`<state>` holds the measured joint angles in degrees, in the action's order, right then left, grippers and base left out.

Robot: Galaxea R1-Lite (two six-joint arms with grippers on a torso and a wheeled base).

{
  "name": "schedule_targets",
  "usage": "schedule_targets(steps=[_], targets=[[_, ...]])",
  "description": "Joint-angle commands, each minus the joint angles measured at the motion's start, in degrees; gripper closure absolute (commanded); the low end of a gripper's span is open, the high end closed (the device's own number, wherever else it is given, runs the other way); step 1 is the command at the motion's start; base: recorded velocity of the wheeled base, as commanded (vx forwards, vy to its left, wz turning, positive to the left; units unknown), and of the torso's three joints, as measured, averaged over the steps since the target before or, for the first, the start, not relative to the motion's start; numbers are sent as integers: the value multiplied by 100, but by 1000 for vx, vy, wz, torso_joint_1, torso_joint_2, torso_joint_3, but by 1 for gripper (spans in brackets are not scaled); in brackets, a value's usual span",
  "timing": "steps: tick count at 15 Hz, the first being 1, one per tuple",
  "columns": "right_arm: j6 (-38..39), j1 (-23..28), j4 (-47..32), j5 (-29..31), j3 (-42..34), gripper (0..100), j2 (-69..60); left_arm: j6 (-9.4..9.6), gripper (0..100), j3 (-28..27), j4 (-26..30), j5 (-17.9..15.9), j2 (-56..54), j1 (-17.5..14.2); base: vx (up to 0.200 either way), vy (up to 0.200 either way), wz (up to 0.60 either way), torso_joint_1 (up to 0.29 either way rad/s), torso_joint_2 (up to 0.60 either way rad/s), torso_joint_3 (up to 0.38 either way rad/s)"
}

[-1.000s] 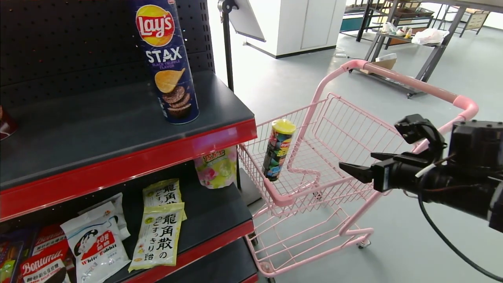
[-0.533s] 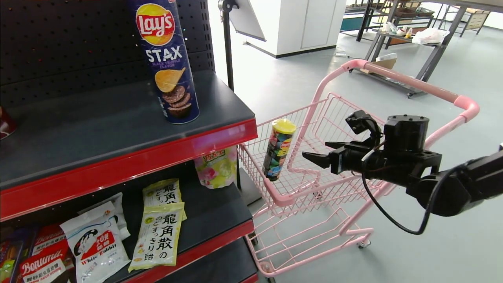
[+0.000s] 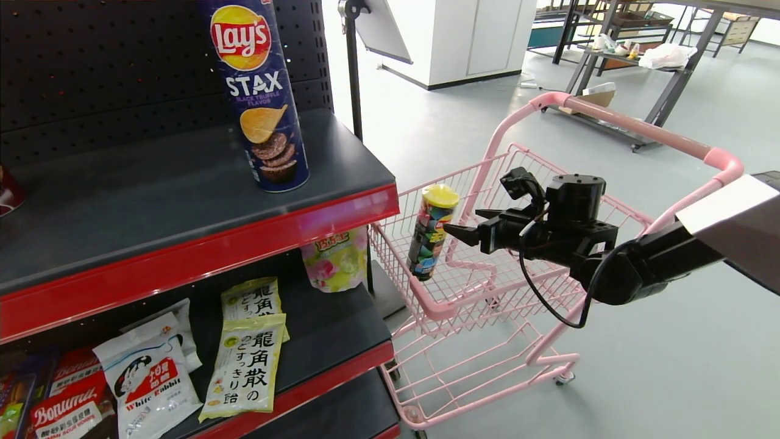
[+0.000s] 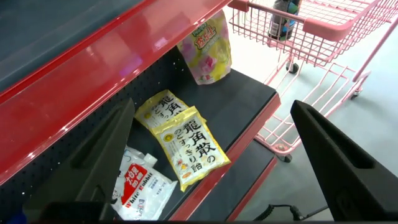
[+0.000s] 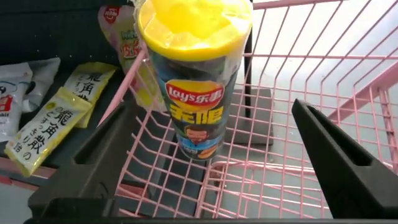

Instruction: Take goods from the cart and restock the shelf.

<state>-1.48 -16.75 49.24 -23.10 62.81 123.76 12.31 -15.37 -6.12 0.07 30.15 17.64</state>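
The shelf (image 3: 183, 201) takes up the left side of the head view. One tall can of crisps (image 3: 259, 91) stands upright on its top board, at about 11 o'clock from the cart's load. On the board below lie flat yellow sweet bags (image 3: 247, 360).

The left gripper (image 4: 211, 109) hangs in front of that lower board. Its fingers are wide apart and hold nothing.

The thing to move is the smaller can with the yellow lid (image 3: 431, 231). It stands in the corner of the pink cart (image 3: 634, 131) nearest the shelf, tipped a little and close against the wire wall.

At its 3 o'clock is the right gripper (image 3: 462, 222), pointed at the can's upper half and just short of it. The pincer is spread, and the right wrist view shows the can (image 5: 196, 93) in the gap between the two fingers, touching neither.

The can is probably light: a thin card tube, stiff enough to lift by its sides, though it would dent under a hard squeeze. The crisps inside break easily, so it should be set down gently. Its glossy skin may slip, which calls for a firm, even grip.

The best hold looks to be across the round body, around mid-height or slightly above. The lid is a poor place to grip, since it could pop off. The wire behind the can leaves little room for a finger.
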Motion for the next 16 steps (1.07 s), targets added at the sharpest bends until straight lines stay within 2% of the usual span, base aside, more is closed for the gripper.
schedule_targets(steps=[1,16], targets=[[-2,-39,-2,-1,355,0,351,-1,0,-18,-3,1,44,3,0,0,0,0,0,0],[7,-241,-37,7,1823,0,1335,43,0,17,23,54,44,3,0,0,0,0,0,0]])
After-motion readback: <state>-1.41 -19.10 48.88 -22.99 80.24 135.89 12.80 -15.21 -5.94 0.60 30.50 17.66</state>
